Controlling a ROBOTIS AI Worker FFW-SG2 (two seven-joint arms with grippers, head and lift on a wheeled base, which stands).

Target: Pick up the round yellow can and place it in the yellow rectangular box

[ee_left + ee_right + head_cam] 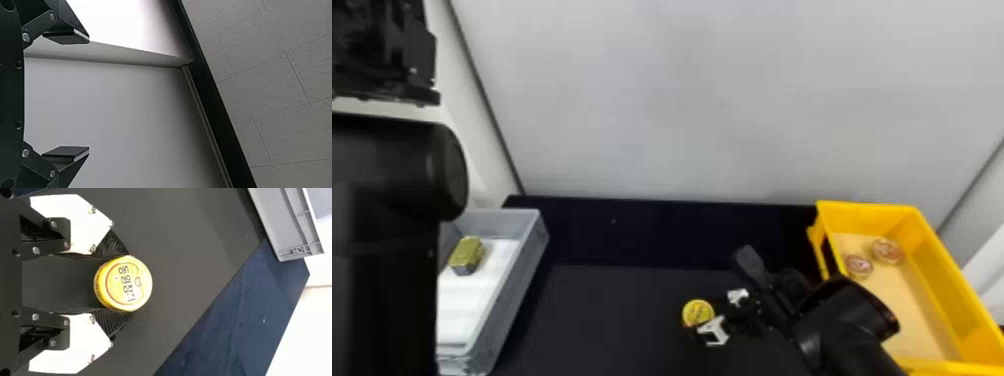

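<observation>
Right gripper [708,317]: you have its two fingers partly open, set apart by the width of the round yellow can [698,313], with the ribbed black pads [111,323] against opposite sides of it; grip reads as closed on the can. Can position: over the dark table [612,320], between the two boxes, lid facing up, outside the yellow rectangular box [939,255]. Whether its base touches the table, you cannot tell from these views. The right arm [847,325] comes in from the bottom edge, passing in front of the near left part of the yellow box. Inside that box, toward its far end, you have two small round tins [887,250] [858,266], close beside each other. On the left stands a grey box [519,280] with a white bottom; a gold-green block [466,253] lies in it. Left arm [387,280]: at the left edge, in front of part of the grey box; in the left wrist view its black fingers [66,37] stand wide apart, nothing between them.
</observation>
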